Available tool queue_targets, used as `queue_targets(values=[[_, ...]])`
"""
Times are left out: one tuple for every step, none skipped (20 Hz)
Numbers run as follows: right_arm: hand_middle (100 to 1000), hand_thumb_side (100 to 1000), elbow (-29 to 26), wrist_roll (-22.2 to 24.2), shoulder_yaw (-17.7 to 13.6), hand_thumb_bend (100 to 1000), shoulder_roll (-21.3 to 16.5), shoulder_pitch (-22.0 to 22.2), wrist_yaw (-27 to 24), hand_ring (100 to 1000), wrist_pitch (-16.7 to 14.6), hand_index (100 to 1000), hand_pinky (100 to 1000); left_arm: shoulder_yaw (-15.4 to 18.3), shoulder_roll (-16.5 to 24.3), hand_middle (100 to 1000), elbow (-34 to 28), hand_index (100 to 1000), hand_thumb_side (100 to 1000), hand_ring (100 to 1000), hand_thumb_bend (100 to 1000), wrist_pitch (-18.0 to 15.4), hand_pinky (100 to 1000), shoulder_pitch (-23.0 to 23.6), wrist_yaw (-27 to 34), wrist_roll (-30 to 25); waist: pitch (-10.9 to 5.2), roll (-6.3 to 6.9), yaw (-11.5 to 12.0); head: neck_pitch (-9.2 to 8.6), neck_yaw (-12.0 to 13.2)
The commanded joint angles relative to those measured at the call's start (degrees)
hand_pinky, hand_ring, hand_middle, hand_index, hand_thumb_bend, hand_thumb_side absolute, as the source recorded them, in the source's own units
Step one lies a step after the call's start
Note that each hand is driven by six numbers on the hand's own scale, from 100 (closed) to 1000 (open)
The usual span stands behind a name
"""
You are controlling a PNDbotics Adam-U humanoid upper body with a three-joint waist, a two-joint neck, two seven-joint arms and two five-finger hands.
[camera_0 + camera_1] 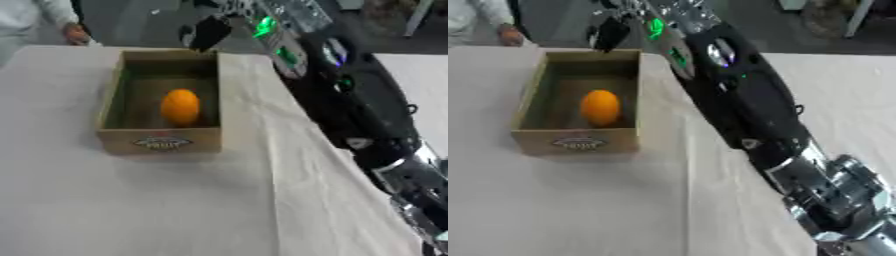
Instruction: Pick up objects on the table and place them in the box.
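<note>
An open cardboard box [114,95] stands on the white cloth at the left centre. An orange fruit [180,106] lies inside it, toward the right wall. My right arm reaches in from the lower right and stretches past the box's right side. My right hand [208,33] hangs above the box's far right corner, its dark fingers pointing nearly sideways and holding nothing that I can see. My left hand does not show in either view.
The table's white cloth [131,210] spreads in front of and left of the box. The same white table [842,80] continues to the right. A person's hand [75,34] rests at the far left edge, away from the box.
</note>
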Motion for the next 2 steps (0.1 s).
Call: queue_targets(values=[[756, 523, -8.4, -0.1, -1.1, 100, -5.2, 0.7, -2.5, 856, 2.7, 901, 797, 0.6, 1.1, 646, -0.9, 848, 891, 746, 100, 0.0, 633, -0.4, -0.3, 0.4, -1.47, 0.4, -0.2, 0.42, 0.6], [746, 548, -11.0, -0.4, -1.3, 100, -6.5, 1.8, -3.1, 848, 3.8, 893, 793, 0.6, 1.1, 646, -0.9, 848, 891, 746, 100, 0.0, 633, -0.3, -0.4, 0.5, -1.49, 0.47, -0.4, 0.44, 0.8]])
